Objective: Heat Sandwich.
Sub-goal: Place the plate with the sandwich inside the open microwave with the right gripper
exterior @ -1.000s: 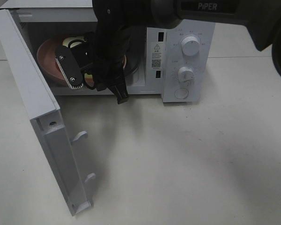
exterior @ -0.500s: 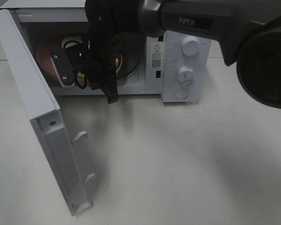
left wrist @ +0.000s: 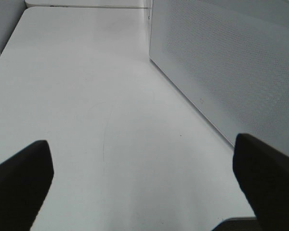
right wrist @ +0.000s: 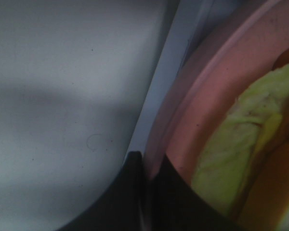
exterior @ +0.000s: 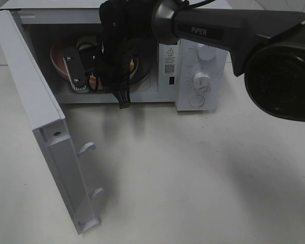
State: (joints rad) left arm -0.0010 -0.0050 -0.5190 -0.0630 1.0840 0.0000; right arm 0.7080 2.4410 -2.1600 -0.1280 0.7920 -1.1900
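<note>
Right gripper [right wrist: 148, 167] is reaching into the open microwave [exterior: 203, 61], jaws pinched tight on the near rim of the pink plate [right wrist: 192, 115], with nothing else in them. The sandwich [right wrist: 231, 149] rides on that plate, ahead of the fingertips and just across the rim, a shade off to one side of the pinch line and clear of the fingers. Only part of the sandwich shows, so I can't tell its long axis. That's the relation that matters. With the food lying beyond the tips, I'd say a release and a straight pull back should clear it without a nudge. Left gripper [left wrist: 142, 156] is spread wide and empty over the table [left wrist: 86, 96], beside a perforated white panel [left wrist: 231, 62]. It's well apart from the sandwich, so the right arm is far nearer. The door [exterior: 35, 101] hangs open.
</note>
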